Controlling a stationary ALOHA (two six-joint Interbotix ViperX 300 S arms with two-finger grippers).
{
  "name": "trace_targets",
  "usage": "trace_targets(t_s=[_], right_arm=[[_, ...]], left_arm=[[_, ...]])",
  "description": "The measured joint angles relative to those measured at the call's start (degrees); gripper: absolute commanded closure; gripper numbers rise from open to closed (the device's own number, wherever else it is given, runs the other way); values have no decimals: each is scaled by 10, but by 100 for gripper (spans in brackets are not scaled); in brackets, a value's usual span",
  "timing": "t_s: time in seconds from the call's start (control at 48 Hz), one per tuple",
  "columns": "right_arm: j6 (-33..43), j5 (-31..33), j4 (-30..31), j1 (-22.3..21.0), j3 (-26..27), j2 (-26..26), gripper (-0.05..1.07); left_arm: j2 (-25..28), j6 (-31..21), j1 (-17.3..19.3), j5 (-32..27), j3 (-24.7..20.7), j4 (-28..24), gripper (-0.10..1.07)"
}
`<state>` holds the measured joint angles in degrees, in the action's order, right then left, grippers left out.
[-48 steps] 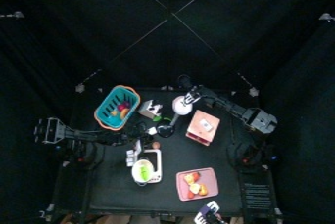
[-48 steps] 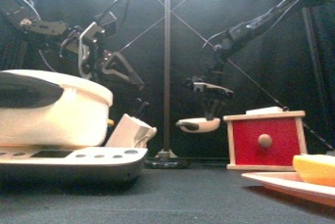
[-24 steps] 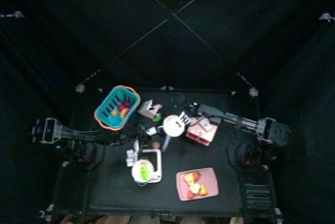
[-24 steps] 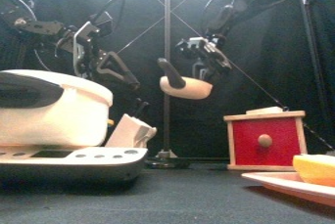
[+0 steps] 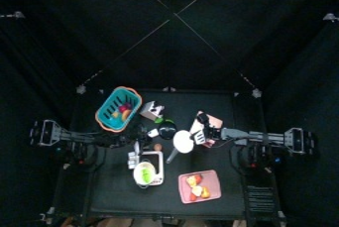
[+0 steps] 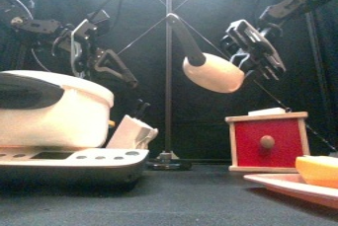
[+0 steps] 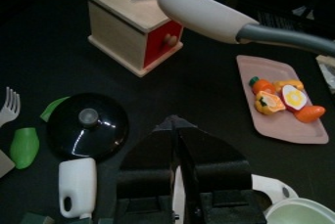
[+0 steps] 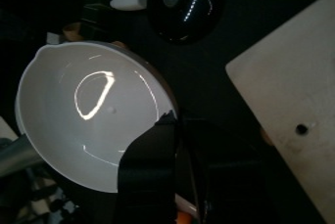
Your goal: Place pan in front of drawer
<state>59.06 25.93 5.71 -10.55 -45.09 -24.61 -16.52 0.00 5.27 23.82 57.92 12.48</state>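
Gripping nothing, our left gripper (image 7: 177,155) is hanging with its jaws pressed together over the left part of the table (image 5: 106,176), raised above a black round lid (image 7: 88,125) and a white-handled utensil (image 7: 76,187). Going left to right across the table from above, we are seeing a teal basket (image 5: 117,108) at the far left, then a white appliance (image 6: 50,107) sitting large at the near left in the front view. Toward the middle, we are holding the pan (image 6: 214,72) up in the air with our right gripper (image 6: 259,54), its jaws clamped on the pan's rim. In the front view the pan is hanging tilted, well above the table, to the left of and higher than the red drawer (image 6: 267,141). From above, the pan (image 5: 183,142) is showing as a small white disc near the table's middle, with our right arm reaching in from the right. Farther right, the drawer is standing on the table with its round knob facing the near side. At the near right we are seeing a pink tray (image 5: 199,185) with food on it.
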Motion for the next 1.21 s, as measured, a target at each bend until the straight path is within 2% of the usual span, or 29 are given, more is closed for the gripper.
trace_targets(t_s=[0.062, 0.188, 0.375, 0.625, 0.812, 1.208], right_arm=[[58, -12, 30, 22, -21, -12, 60], [144, -5, 91, 58, -25, -12, 60], [272, 64, 187, 118, -19, 11, 60], [423, 153, 267, 181, -1, 47, 59], [475, 182, 272, 215, 1, 81, 59], [478, 185, 256, 214, 28, 165, 59]], left_arm=[[1, -1, -1, -1, 0, 1, 59], [1, -1, 0, 0, 0, 1, 59], [1, -1, 0, 0, 0, 1, 59], [1, -1, -1, -1, 2, 1, 59], [0, -1, 0, 0, 1, 1, 59], [2, -1, 0, 0, 1, 1, 59]])
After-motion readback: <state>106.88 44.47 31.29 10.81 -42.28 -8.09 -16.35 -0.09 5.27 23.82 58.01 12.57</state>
